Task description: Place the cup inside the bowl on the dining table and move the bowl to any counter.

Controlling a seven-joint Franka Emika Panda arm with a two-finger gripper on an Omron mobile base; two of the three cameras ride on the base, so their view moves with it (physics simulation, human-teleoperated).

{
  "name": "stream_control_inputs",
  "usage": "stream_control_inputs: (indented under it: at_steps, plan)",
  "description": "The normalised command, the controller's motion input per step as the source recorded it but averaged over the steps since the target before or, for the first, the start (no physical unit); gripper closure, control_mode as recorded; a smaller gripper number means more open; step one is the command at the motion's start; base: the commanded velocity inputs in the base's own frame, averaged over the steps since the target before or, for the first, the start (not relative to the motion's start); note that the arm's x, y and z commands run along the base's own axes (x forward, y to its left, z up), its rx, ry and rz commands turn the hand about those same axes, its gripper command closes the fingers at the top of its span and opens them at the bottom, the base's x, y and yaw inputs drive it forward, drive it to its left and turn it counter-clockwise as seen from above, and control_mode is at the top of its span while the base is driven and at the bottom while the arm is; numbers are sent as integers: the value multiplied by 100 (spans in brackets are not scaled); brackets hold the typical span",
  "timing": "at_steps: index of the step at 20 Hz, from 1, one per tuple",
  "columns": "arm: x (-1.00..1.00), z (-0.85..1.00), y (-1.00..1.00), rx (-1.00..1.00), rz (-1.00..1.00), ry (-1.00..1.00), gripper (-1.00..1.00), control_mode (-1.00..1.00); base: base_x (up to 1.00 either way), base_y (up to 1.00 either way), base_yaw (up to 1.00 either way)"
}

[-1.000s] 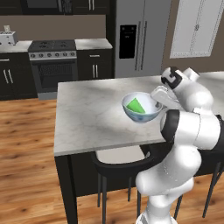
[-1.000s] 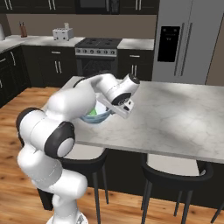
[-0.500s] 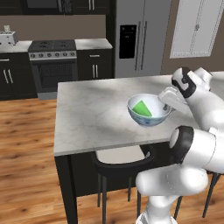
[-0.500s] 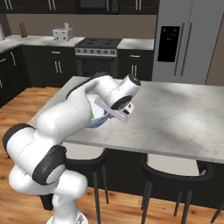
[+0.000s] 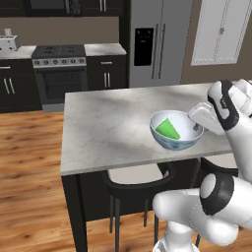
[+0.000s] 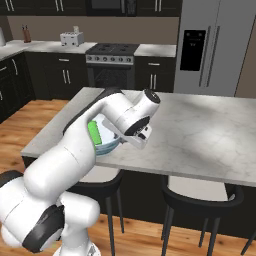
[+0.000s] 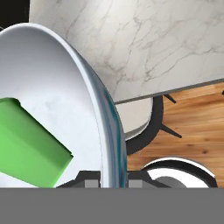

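Small bright green cup [image 5: 169, 129] lies tilted inside deep round white bowl [image 5: 175, 130]: first part done. Jaws [image 7: 111, 180] clamped on bowl rim. Bowl maybe lifted just above grey-white marble worktop [image 5: 108, 133], hard to tell. Left: carry bowl to counter.

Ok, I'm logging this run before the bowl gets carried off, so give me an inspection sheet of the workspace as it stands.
Surface: dining table, grey-white marble top, bare around the bowl.
Job's things: cup lies tilted inside the bowl; the bowl sits at the table's near edge.
Clutter: nothing seen on the table.
Grippers: gripper shut on the bowl's rim, one finger inside, one outside.
Cables: nothing seen.
Surroundings: black stool tucked under the table; stove, fridge and toaster along the back wall; wood floor.
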Motion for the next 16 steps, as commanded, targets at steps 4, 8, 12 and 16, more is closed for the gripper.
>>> stream_control_inputs:
  at_steps: [4,8,12,16]
  plan:
    - [-48,3,0,0,0,0,100,-100,0,0,0]
    - [-4,0,0,0,0,0,100,-100,0,0,0]
    - [0,0,0,0,0,0,100,-100,0,0,0]
    - [0,0,0,0,0,0,100,-100,0,0,0]
